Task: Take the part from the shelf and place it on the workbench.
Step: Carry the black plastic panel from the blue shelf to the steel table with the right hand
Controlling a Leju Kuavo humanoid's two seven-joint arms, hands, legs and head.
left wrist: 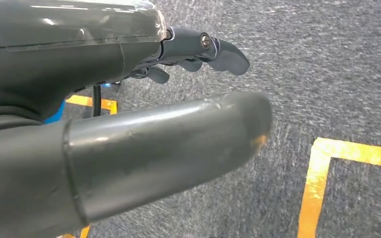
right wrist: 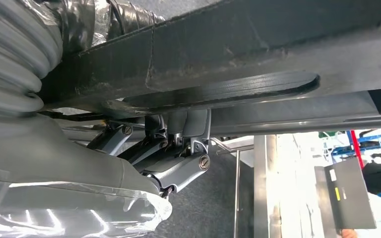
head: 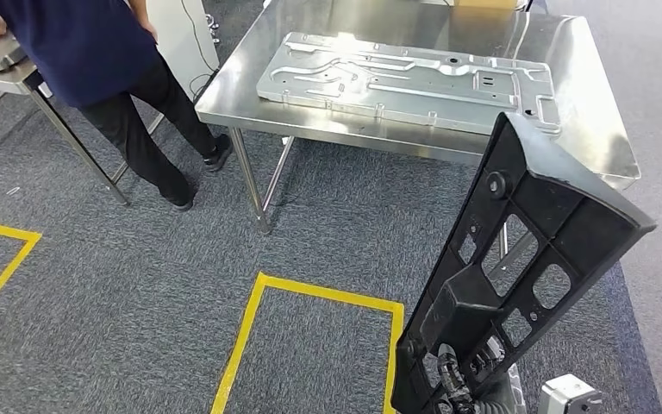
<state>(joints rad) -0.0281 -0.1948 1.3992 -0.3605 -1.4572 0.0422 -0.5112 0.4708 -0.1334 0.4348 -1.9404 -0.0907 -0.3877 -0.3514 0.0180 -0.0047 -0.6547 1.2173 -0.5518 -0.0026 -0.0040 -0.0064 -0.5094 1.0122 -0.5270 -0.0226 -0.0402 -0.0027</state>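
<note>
- the black part [head: 517,276] is held tilted near the desk [head: 603,129], clamped at its lower end by the right robot hand [right wrist: 178,153].
- the left robot hand [left wrist: 198,54] is kept apart and empty over the carpet.
- farther on the desk, a metal panel [head: 405,82] is laid; a collision with it or the desk edge is risked if the part is carried low.

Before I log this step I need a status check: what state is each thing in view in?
black part: held up, tilted, short of the workbench
right hand: fingers gripping the black part
left hand: holding nothing, fingers apart, over the carpet
workbench: bears a flat metal panel
person: standing, leaning over the other table
</note>
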